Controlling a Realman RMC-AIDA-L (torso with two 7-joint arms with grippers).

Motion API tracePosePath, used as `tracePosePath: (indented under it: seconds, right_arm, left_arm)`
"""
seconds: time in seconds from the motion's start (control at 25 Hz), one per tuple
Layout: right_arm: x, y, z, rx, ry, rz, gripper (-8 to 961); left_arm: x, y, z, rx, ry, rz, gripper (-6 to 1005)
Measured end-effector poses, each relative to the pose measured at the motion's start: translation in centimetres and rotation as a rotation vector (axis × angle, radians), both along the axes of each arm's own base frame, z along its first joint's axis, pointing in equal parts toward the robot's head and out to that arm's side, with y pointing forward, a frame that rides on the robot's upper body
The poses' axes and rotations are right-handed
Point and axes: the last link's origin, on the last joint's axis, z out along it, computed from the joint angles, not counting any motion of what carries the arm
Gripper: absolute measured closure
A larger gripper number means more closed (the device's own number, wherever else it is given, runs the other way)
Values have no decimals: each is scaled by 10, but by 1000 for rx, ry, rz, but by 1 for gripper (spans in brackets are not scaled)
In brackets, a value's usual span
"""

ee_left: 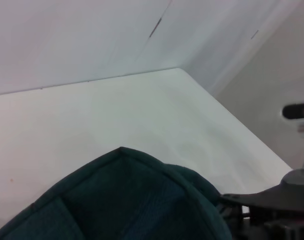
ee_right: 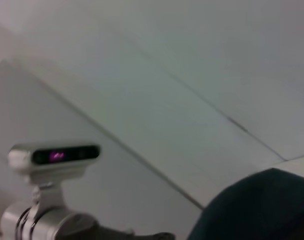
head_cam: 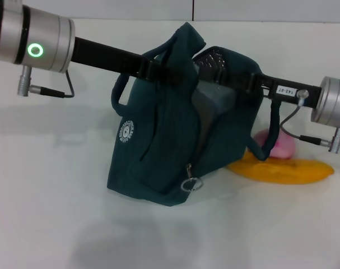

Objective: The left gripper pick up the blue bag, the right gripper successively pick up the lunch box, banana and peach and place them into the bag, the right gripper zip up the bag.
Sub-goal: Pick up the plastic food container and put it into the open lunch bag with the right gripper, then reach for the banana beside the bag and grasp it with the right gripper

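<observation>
White table (head_cam: pixel 46 213); logo-marked blue bag (head_cam: pixel 158 151)

Lab, bare white table (head_cam: pixel 46 224), plain walls (ee_left: pixel 91 35)

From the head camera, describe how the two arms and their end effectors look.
Both arms are black bars ending in silver cylindrical wrists. The left gripper, a black end effector, has a green ring light on its wrist and a thin grey cable. The right gripper carries a small white label, a bluish wrist light and a looping grey cable.
</observation>
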Motion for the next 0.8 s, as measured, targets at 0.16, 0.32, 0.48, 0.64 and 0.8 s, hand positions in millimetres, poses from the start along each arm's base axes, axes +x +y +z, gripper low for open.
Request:
tracePosePath:
  seconds: [0.16,0.32,0.48,0.64,0.8]
  right_arm:
    - [-4,-1,6,39,-25,77,714]
    - [-2,-3,29,107,-32,149,592]
    - [4,-11,62,162,-29,232,426]
    - [5,-24,95,204,-14,349,335]
    - [3,-40,120,236,-121,483,287]
  left_arm:
    - [-4,-2,0,-2,0,10,944]
    - [-5,-2,0,-3,2,13,944]
    - [-8,-3,1,1,3,20,944]
    - [-13,-4,2,7,9,27,944]
    - [-17,-5,3,8,14,35,944]
